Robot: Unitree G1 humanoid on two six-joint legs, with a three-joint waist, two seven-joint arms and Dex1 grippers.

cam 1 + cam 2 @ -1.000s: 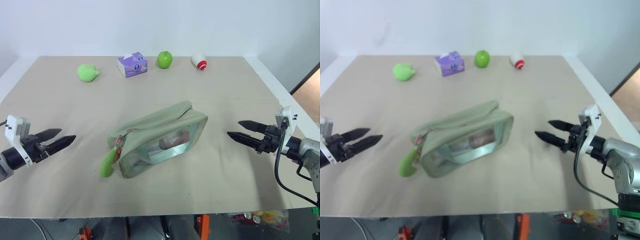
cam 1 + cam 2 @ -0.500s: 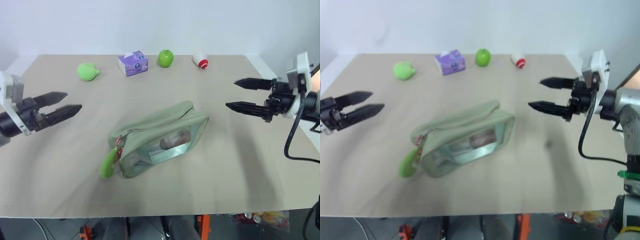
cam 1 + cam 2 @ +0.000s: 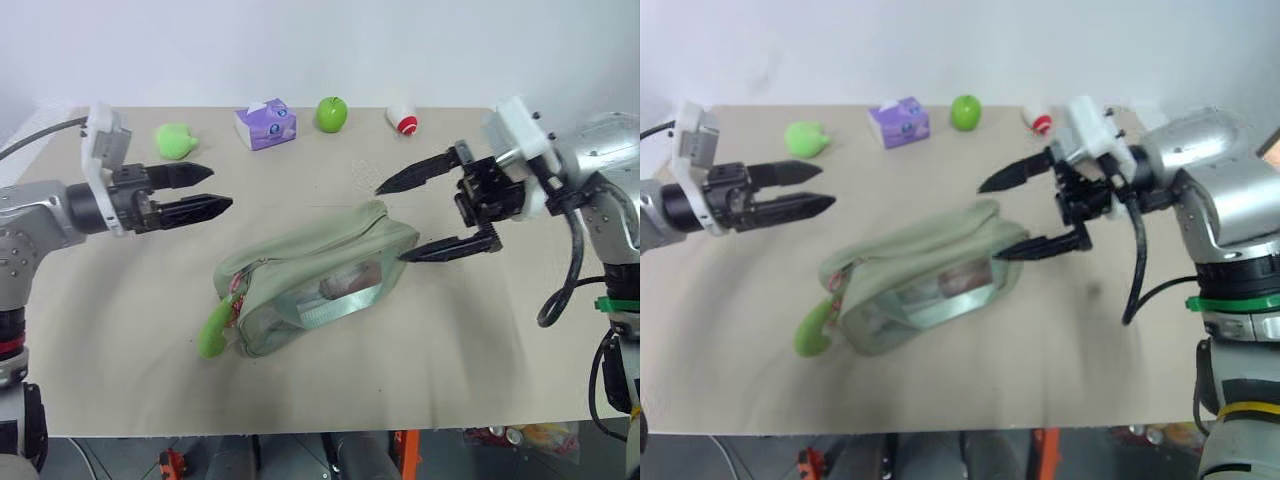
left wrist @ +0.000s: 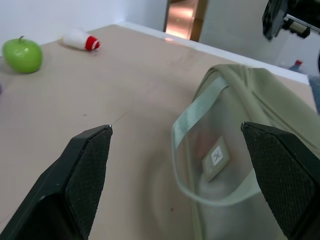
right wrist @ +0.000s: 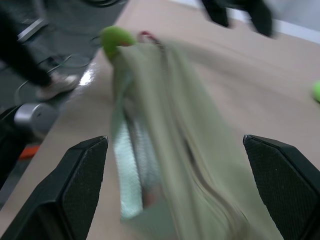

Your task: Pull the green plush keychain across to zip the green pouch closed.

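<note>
The green pouch lies near the middle of the table, its clear window facing the robot, and has not shifted. The green plush keychain hangs off the pouch's left end on its reddish-pink cord, resting on the table, so the slider seems to sit at that end and the zip is probably not yet drawn.

Both arms have risen and swung inward toward the pouch over the last second. The right pincer now stands wide at the pouch's right end, 1 finger above its top edge and 1 just beside its side wall, holding nothing; it looks ready to brace that end. The left pincer is also wide and empty, level, above and to the left of the pouch, well apart from the keychain. The approach appears under way, with no grasp made.

Along the table's far edge beyond the pouch stand a loose green plush, a purple tissue box, a green apple and a small red-and-white object. All lie well clear, and nothing blocks the keychain.
</note>
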